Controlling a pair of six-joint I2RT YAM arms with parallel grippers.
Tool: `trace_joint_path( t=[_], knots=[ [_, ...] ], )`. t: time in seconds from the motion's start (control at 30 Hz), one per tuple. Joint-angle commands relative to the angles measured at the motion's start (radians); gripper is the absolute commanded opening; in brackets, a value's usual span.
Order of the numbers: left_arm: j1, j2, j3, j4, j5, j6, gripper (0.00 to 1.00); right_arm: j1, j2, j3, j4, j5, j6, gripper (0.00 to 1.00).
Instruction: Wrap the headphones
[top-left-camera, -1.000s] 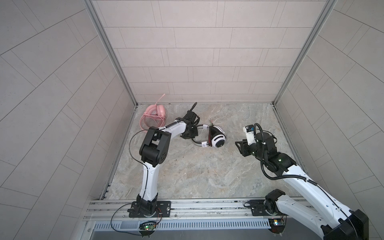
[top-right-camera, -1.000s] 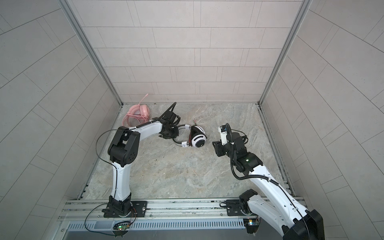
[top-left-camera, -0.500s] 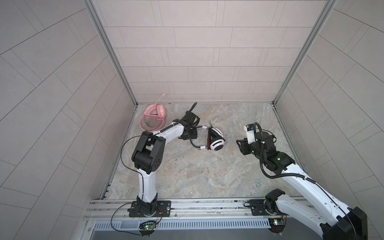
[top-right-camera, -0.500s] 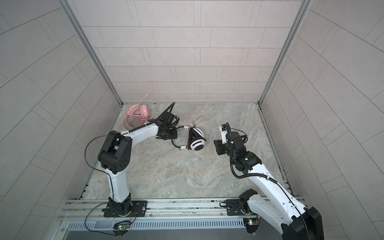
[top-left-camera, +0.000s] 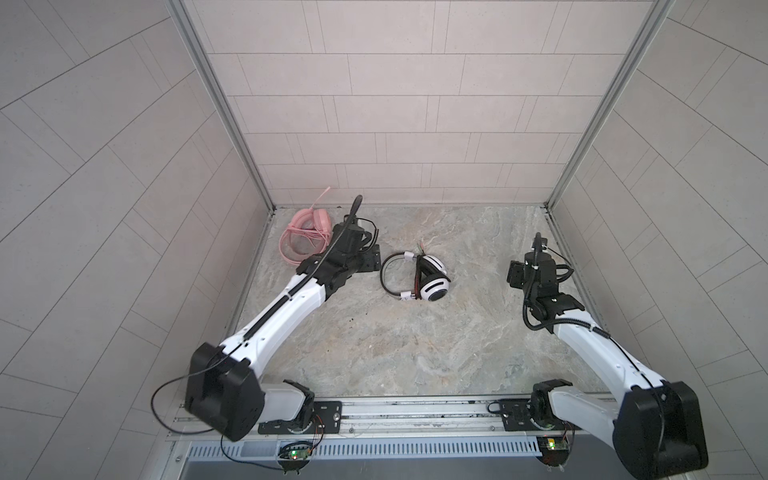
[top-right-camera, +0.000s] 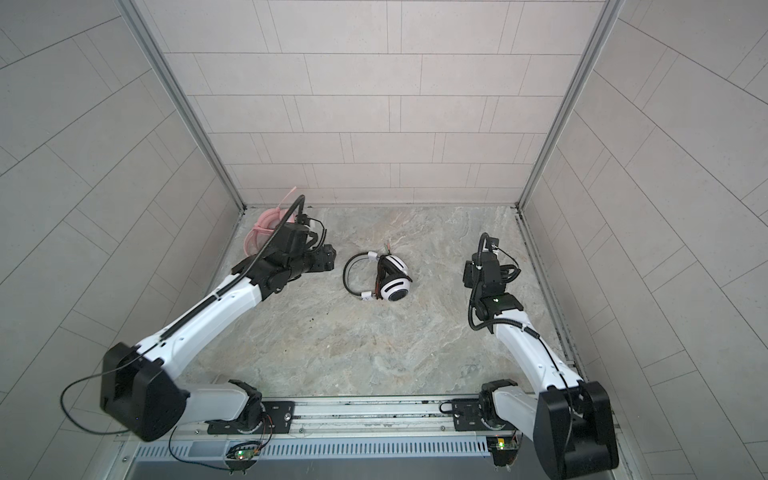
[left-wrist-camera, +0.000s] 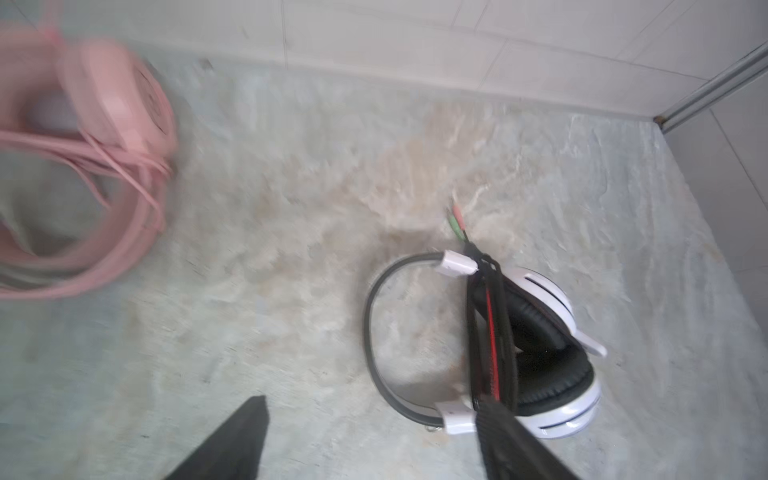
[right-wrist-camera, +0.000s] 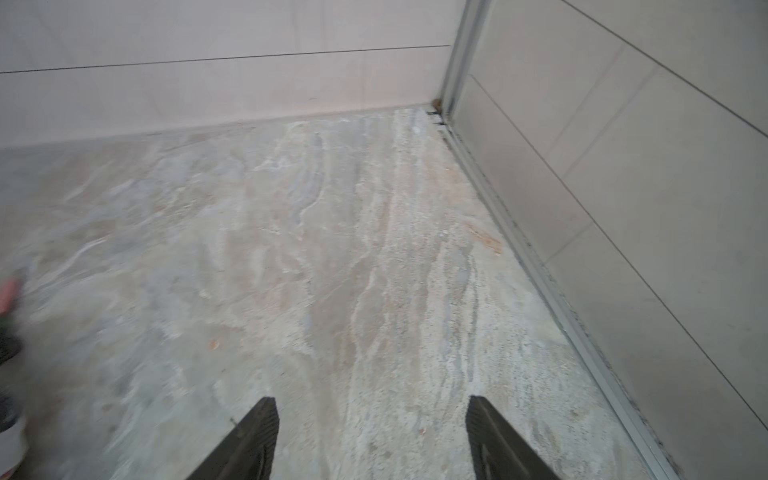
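No text, label, brand, number or sign can be read anywhere; faint marks are seen on the pink headphones (left-wrist-camera: 120, 104) but are too blurred to be read, and the white-and-black headphones (left-wrist-camera: 552, 299) are unlettered.

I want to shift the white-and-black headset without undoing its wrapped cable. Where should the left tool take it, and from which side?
Probably the thin black headband, mid-arc, from above on the side nearest the open left tool. That bare arc looks slim enough for its jaws and lies clear of the cable wound by the ear cups.
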Motion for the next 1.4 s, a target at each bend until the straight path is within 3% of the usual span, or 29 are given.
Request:
trace_joint_path(
  t=[0.0, 0.03, 0.1, 0.17, 0.33, 0.5, 0.6, 0.63, 0.67, 0.77, 0.9, 1.0, 1.07, 1.17, 1.27, 1.37],
  knots=[
    [0.019, -0.116, -0.122, 0.098, -0.181, 0.085, 0.9, -0.011, 0.063, -0.096, 0.241, 0.227, 0.023, 0.79],
    [0.021, -0.144, -0.146, 0.107, -0.216, 0.095, 0.9, -0.011, 0.084, -0.137, 0.343, 0.25, 0.0, 0.8],
    [0.021, -0.208, -0.21, 0.14, -0.325, 0.105, 1.0, -0.011, 0.139, -0.237, 0.598, 0.244, -0.071, 0.81],
    [0.025, -0.255, -0.289, 0.212, -0.427, 0.127, 1.0, -0.011, 0.199, -0.303, 0.786, 0.216, -0.123, 0.81],
    [0.054, -0.256, -0.465, 0.503, -0.515, 0.258, 1.0, -0.009, 0.348, -0.399, 1.133, 0.135, -0.179, 0.83],
    [0.139, -0.155, -0.611, 0.822, -0.545, 0.303, 1.0, -0.009, 0.374, -0.379, 1.116, 0.045, -0.206, 0.83],
    [0.226, -0.093, -0.713, 1.025, -0.453, 0.305, 1.0, -0.009, 0.418, -0.378, 1.129, 0.036, -0.204, 0.83],
    [0.241, -0.053, -0.748, 1.121, -0.44, 0.326, 1.0, -0.009, 0.453, -0.389, 1.206, 0.053, -0.202, 0.91],
    [0.248, -0.008, -0.78, 1.211, -0.437, 0.365, 1.0, -0.009, 0.471, -0.405, 1.269, 0.047, -0.213, 0.93],
    [0.287, 0.155, -0.827, 1.456, -0.407, 0.383, 1.0, -0.009, 0.457, -0.4, 1.234, 0.052, -0.208, 0.94],
    [0.345, 0.393, -0.822, 1.677, -0.257, 0.378, 1.0, -0.009, 0.454, -0.386, 1.203, 0.053, -0.206, 0.99],
    [0.35, 0.277, -0.806, 1.455, -0.242, 0.349, 1.0, -0.009, 0.452, -0.385, 1.198, 0.053, -0.209, 0.99],
    [0.351, 0.275, -0.763, 1.361, -0.252, 0.349, 1.0, -0.009, 0.451, -0.378, 1.185, 0.052, -0.208, 0.99],
    [0.345, 0.36, -0.701, 1.404, -0.312, 0.366, 1.0, -0.009, 0.444, -0.338, 1.101, 0.043, -0.211, 0.99],
    [0.345, 0.301, -0.677, 1.265, -0.35, 0.32, 1.0, 0.004, 0.44, -0.29, 1.007, 0.029, -0.235, 0.99],
    [0.345, 0.361, -0.684, 1.377, -0.351, 0.351, 1.0, 0.029, 0.447, -0.306, 1.05, -0.004, -0.28, 0.99]
  ],
)
